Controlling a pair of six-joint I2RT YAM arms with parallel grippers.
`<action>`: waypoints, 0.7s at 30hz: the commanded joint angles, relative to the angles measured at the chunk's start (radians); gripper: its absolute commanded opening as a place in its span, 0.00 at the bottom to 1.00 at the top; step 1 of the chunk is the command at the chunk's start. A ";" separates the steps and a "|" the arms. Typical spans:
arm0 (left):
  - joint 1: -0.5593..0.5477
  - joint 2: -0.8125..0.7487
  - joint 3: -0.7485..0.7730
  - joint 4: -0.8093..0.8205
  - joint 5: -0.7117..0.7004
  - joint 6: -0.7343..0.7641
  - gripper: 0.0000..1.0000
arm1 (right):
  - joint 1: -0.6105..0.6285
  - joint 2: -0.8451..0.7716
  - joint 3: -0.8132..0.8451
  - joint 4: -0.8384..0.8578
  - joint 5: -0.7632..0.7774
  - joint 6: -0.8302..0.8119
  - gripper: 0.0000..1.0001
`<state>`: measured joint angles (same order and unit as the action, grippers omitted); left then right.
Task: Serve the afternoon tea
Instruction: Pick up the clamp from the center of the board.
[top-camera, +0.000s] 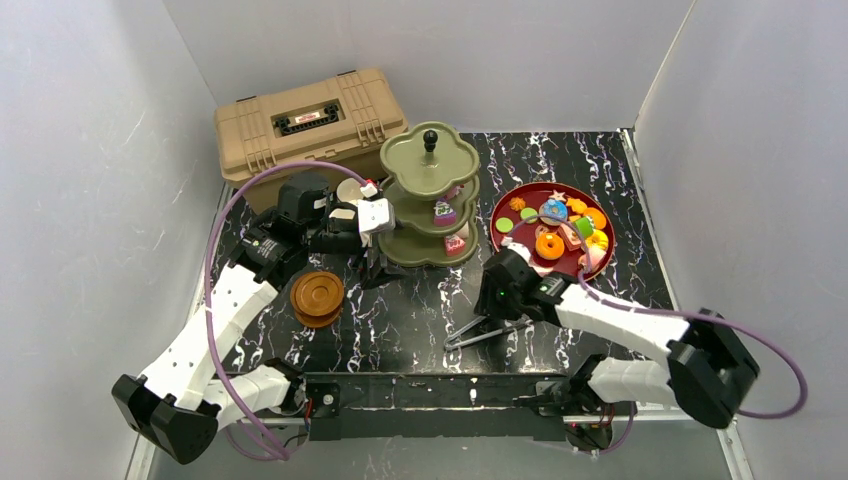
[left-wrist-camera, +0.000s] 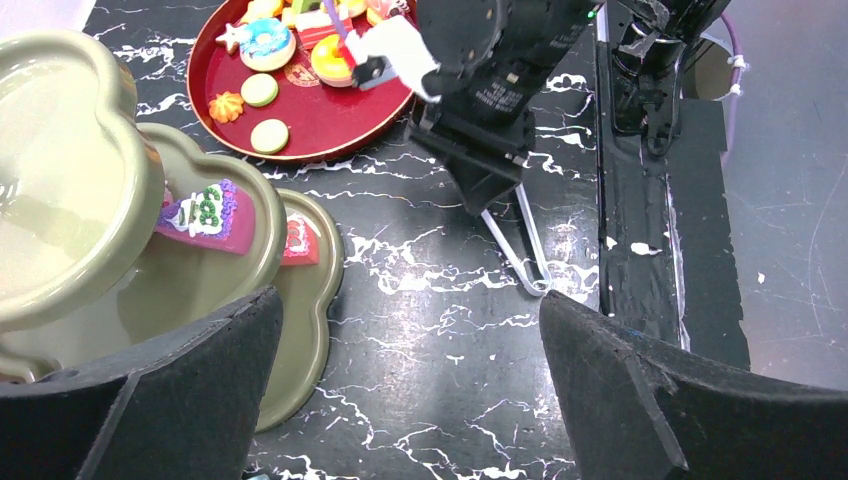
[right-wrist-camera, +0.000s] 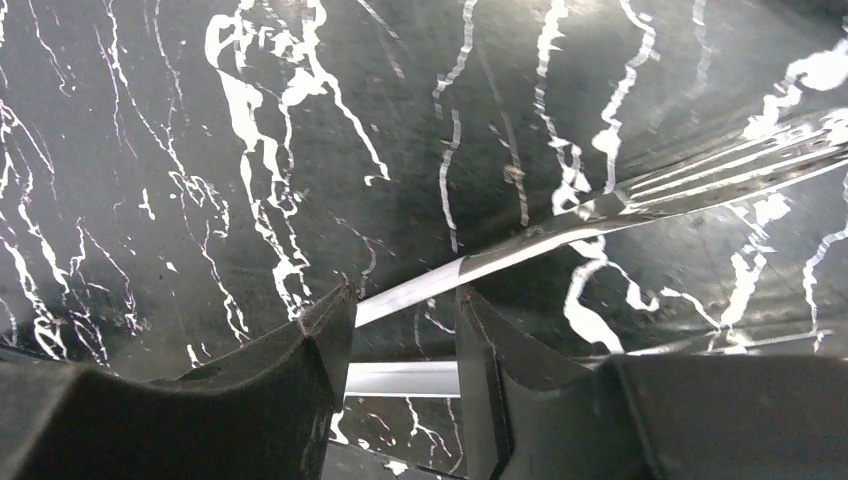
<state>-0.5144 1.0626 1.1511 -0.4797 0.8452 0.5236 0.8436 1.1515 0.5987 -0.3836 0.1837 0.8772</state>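
Top external view: the olive-green three-tier stand (top-camera: 398, 160) stands upright toward the back middle of the black marbled table (top-camera: 400, 320), just in front and to the right of the tan toolbox (top-camera: 310, 120). A pink cake slice (left-wrist-camera: 205, 213) with purple and green icing lies on the middle tier, and a second small cake (left-wrist-camera: 298, 240) lies on the lowest tier. To the right of the stand sits the round red tray (left-wrist-camera: 320, 110), crowded with toy cakes, among them an orange donut (top-camera: 549, 245). A stack of brown saucers (top-camera: 317, 297) sits to the front left, beside the left arm.

The left gripper (left-wrist-camera: 408, 310) hovers just left of the stand's lower tiers, its jaws spread wide with nothing between them.

The right gripper (right-wrist-camera: 405, 300) is low over the table in front of the tray, its fingers half closed astride the metal tongs (top-camera: 490, 333), whose tips lie on the table. I cannot tell whether the fingers actually pinch the tongs.
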 joint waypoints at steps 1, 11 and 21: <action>-0.003 -0.029 -0.004 -0.013 0.007 0.004 0.99 | 0.056 0.128 0.128 0.022 0.046 -0.047 0.50; -0.003 -0.046 -0.008 -0.010 -0.003 0.003 0.99 | 0.154 0.243 0.235 -0.071 0.146 -0.018 0.54; -0.003 -0.058 -0.002 -0.030 -0.008 -0.012 0.99 | 0.280 0.389 0.295 -0.123 0.233 0.015 0.54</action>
<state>-0.5144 1.0351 1.1511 -0.4816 0.8310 0.5159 1.0824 1.5120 0.8585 -0.4488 0.3389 0.8585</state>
